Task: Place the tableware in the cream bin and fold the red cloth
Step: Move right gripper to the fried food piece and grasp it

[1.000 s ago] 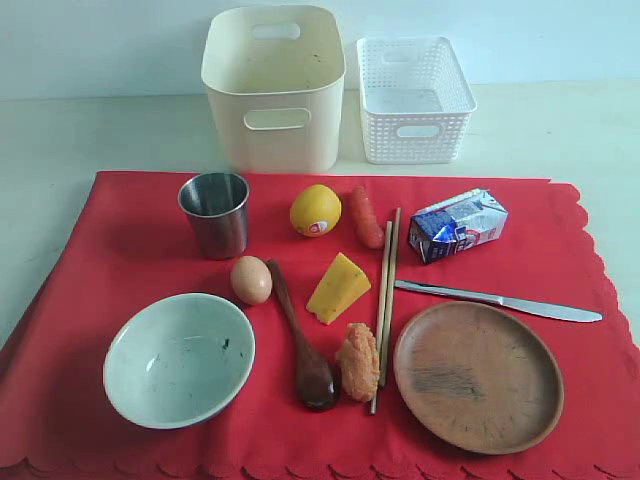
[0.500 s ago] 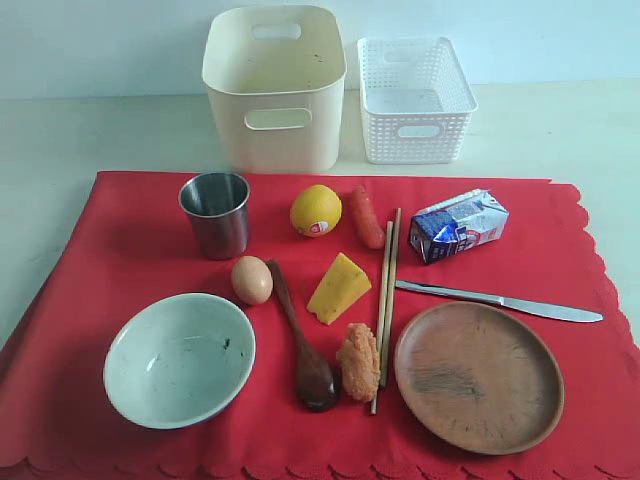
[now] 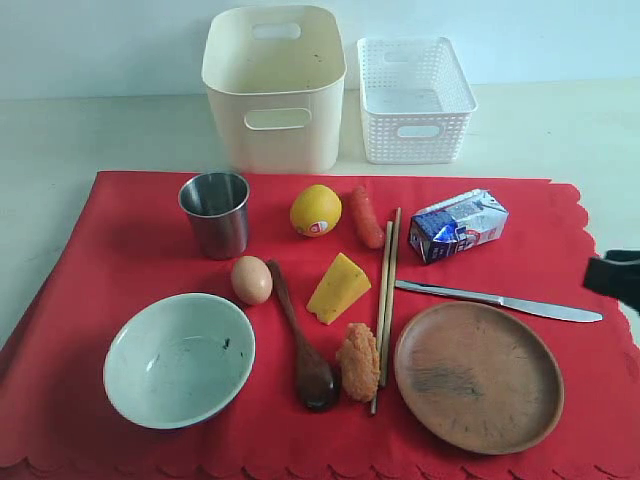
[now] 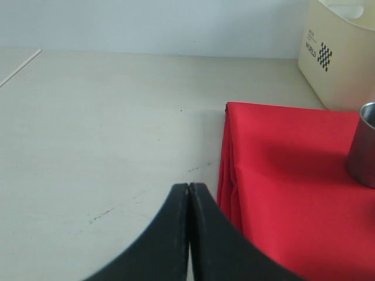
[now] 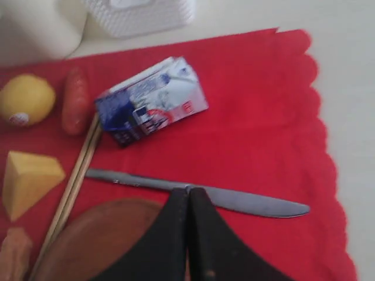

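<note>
The red cloth [image 3: 120, 230] covers the lower two thirds of the exterior frame, spread flat on the pale worktop [image 3: 60, 130]. All the tableware lies on it. The steel cup [image 3: 215, 213] stands upright at upper left and the pale green-white bowl [image 3: 180, 358] sits at lower left. The dark wooden spoon [image 3: 300, 340] and the wooden chopsticks [image 3: 386, 290] run lengthwise through the centre. The round wooden plate [image 3: 478, 375] is at lower right, with the metal table knife [image 3: 500, 299] just above it, blade pointing right. The cream bin [image 3: 275, 125] stands off the cloth at top centre, beside a white lattice basket [image 3: 415, 100].

A dark shape at the right edge of the exterior frame, just above the knife's tip, is probably the right claw [image 5: 188, 190]. In its wrist view the fingers are pressed together, holding nothing. Their tips line up with the middle of the knife [image 5: 193, 187], with the plate [image 5: 99, 234] beneath them; contact cannot be judged.

The left claw [image 4: 189, 186] is also closed and empty. It is over bare worktop just beside the cloth's folded edge [image 4: 228, 175], with the cup [image 4: 364, 146] and bin [image 4: 337, 52] well beyond.
</note>
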Tool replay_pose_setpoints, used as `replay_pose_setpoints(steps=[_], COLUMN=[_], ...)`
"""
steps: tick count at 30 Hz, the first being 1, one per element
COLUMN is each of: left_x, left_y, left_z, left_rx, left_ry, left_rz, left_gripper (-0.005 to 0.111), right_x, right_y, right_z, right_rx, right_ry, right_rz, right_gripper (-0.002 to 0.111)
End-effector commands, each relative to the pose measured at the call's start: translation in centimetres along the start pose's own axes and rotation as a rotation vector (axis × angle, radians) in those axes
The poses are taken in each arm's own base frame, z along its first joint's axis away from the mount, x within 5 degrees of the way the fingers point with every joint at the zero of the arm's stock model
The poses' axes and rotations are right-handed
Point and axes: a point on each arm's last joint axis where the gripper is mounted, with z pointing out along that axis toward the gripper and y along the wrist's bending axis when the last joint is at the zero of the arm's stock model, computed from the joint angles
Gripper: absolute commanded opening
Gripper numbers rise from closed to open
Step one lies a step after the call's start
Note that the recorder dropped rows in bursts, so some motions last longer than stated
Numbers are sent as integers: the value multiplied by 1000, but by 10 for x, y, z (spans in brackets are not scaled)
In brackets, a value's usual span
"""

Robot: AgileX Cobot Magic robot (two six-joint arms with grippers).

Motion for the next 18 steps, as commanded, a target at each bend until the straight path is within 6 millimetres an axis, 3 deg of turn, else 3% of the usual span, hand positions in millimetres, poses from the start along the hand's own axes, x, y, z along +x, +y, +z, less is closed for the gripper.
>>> replay_pose_setpoints(steps=[1, 8, 18], left_x=[0, 0, 0], left_y=[0, 0, 0], left_z=[1, 1, 1], left_rx=[2, 2, 2], left_ry=[1, 1, 1], left_rz=[-5, -5, -5], left_gripper=[1, 1, 1], right_x=[-1, 3, 22], right_y=[25, 66, 127], right_z=[17, 34, 50], right_rx=[-83, -197, -344], right_ry=[99, 210, 360], right_rz=[-128, -233, -442], right_gripper=[0, 8, 49])
